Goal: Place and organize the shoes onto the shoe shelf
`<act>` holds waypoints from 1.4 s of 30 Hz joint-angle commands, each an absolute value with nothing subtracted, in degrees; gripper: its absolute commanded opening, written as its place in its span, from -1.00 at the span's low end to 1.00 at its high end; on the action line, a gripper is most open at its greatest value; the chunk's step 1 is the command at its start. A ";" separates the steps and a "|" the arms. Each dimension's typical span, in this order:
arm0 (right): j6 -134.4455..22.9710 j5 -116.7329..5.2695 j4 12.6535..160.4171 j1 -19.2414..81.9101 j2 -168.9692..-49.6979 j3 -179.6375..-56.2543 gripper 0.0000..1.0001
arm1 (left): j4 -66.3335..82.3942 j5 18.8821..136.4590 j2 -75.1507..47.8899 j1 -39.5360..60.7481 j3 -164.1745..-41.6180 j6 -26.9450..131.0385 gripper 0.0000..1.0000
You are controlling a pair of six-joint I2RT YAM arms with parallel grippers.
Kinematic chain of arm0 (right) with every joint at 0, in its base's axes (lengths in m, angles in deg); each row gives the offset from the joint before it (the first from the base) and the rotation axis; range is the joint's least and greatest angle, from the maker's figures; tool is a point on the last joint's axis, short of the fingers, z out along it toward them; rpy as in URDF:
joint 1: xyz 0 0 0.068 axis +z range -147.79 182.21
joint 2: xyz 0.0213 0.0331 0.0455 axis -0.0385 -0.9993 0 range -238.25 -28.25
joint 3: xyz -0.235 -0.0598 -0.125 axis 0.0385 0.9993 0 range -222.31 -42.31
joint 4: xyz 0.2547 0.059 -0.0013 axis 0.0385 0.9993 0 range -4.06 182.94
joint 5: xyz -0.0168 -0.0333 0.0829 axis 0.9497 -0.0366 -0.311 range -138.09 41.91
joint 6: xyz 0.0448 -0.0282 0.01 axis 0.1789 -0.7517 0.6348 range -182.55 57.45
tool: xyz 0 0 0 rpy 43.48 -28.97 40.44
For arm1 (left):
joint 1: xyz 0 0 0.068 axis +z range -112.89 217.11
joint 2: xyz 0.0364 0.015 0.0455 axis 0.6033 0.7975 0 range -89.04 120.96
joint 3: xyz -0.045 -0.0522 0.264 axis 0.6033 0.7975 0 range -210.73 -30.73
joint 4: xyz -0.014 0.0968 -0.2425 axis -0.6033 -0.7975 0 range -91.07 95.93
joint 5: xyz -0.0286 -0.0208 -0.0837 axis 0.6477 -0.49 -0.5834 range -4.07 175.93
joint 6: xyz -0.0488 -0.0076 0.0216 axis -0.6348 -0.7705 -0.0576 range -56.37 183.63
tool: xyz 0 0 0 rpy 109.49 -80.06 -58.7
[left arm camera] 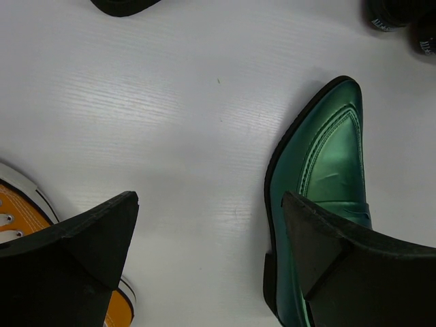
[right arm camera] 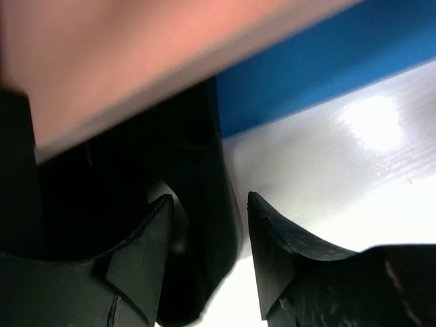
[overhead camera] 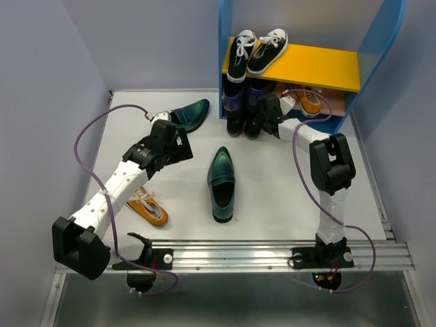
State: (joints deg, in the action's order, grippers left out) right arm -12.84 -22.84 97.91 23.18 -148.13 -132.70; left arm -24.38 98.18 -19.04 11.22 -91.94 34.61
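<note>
Left wrist view: the left fingers (left arm camera: 82, 238) spread wide over the table (left arm camera: 170, 102), a green loafer (left arm camera: 327, 191) just beside one. It looks stiff and glossy, probably slippery; pinch its collar. At the shoe shelf (right arm camera: 327, 61) the right fingers (right arm camera: 143, 259) narrowly straddle a black shoe (right arm camera: 204, 170); clamped or not, I cannot tell.

the green loafer (left arm camera: 334, 163) has a smooth, glossy upper with a metallic sheen, and its black sole edge is matt. the bench (left arm camera: 170, 102) is white, faintly ribbed and slightly shiny. the orange sneaker (left arm camera: 13, 208) looks like cloth, with a white rubbery rim. the left end effector (left arm camera: 210, 201) has matt black plastic fingers (left arm camera: 88, 238). the black shoe (right arm camera: 204, 225) is smooth with a dull sheen. the shelf (overhead camera: 385, 51) has smooth boards and sides. the front rail (overhead camera: 272, 253) is brushed metal.
</note>
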 commanded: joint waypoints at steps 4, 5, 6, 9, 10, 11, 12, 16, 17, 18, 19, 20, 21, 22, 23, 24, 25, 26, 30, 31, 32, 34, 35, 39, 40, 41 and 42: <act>-14.03 -24.54 90.25 23.74 -138.65 -126.17 0.08 | -24.04 99.12 -21.10 11.18 -93.31 34.53 0.96; -14.04 -24.54 90.33 23.74 -137.86 -125.55 0.08 | -23.96 99.12 -21.10 11.18 -93.31 34.53 0.96; -14.47 -24.62 90.16 23.74 -136.37 -124.85 0.08 | -23.96 99.03 -21.10 11.18 -93.22 34.53 0.96; -15.79 -25.76 89.72 23.74 -134.26 -122.65 0.08 | -23.52 98.76 -20.92 11.18 -93.13 34.62 0.96; -16.14 -26.46 89.81 23.74 -133.20 -121.86 0.07 | -23.52 98.68 -20.83 11.18 -93.13 34.62 0.96; -16.49 -26.73 89.81 23.74 -132.76 -121.50 0.08 | -23.43 98.68 -20.83 11.18 -93.13 34.62 0.96; -16.93 -27.26 89.81 23.74 -131.54 -121.07 0.08 | -23.34 98.68 -20.75 11.26 -93.13 34.71 0.96; -18.60 -28.92 90.24 23.74 -128.37 -118.78 0.07 | -23.51 98.94 -20.66 11.18 -93.30 34.89 0.96; -19.30 -29.37 90.42 23.74 -127.75 -117.82 0.07 | -23.60 99.20 -20.66 11.26 -93.31 34.97 0.96; -19.74 -29.98 90.77 23.74 -126.96 -117.37 0.07 | -23.60 99.38 -20.66 11.27 -93.31 34.97 0.96; -20.27 -30.42 91.38 23.74 -126.26 -116.94 0.07 | -23.95 99.73 -20.57 11.27 -93.39 35.06 0.96; -21.23 -31.21 92.43 23.74 -124.51 -116.32 0.08 | -24.13 100.34 -20.57 11.27 -93.39 35.15 0.96; -21.77 -31.48 92.79 23.74 -123.36 -115.53 0.08 | -24.39 100.69 -20.57 11.27 -93.39 35.15 0.97; -22.21 -31.83 93.06 23.74 -122.22 -113.52 0.08 | -24.83 100.96 -20.48 11.27 -93.48 35.15 0.96; -22.65 -32.00 93.84 23.74 -120.90 -112.55 0.08 | -25.18 101.57 -20.48 11.27 -93.31 34.98 0.96; -23.69 -32.09 94.37 23.74 -118.28 -111.67 0.10 | -25.62 101.66 -20.48 11.18 -93.31 34.80 0.97; -24.31 -32.27 94.99 23.74 -116.77 -109.92 0.16 | -26.67 102.01 -20.66 11.18 -93.22 34.62 0.97; -25.54 -32.79 96.12 23.74 -115.28 -109.03 0.31 | -27.38 102.28 -20.74 11.26 -93.13 34.10 0.97; -28.00 -32.80 100.26 23.74 -105.72 -105.42 0.51 | -39.72 105.61 -21.36 11.18 -94.36 29.37 0.96; -28.36 -32.45 101.14 23.74 -104.12 -104.90 0.54 | -42.13 106.32 -21.88 11.09 -94.62 27.96 0.96; -28.71 -31.58 102.62 23.74 -102.80 -104.02 0.57 | -44.15 107.02 -22.58 11.18 -94.10 26.64 0.96; -29.42 -31.39 104.30 23.74 -99.90 -103.49 0.63 | -48.01 106.59 -26.17 11.18 -92.18 22.86 0.96; -29.68 -31.74 104.66 23.74 -99.45 -103.31 0.70 | -49.00 105.80 -27.67 11.18 -91.47 21.28 0.96; -29.77 -35.34 105.19 23.74 -99.70 -103.92 0.79 | -51.99 103.60 -33.13 11.09 -87.17 13.72 0.91; -29.59 -36.04 105.10 24.26 -100.06 -104.36 0.79 | -52.08 103.25 -34.70 11.09 -85.85 12.14 0.89; -29.59 -37.27 104.75 24.27 -100.93 -104.54 0.80 | -51.82 101.77 -35.24 11.09 -83.31 9.86 0.86; -29.68 -37.80 104.49 24.27 -101.20 -104.63 0.81 | -51.30 101.14 -35.77 11.09 -82.07 9.05 0.84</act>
State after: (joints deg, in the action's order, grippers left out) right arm -28.33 -34.18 103.68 23.66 -99.69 -104.02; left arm -47.22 103.17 -34.12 11.22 -87.30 17.74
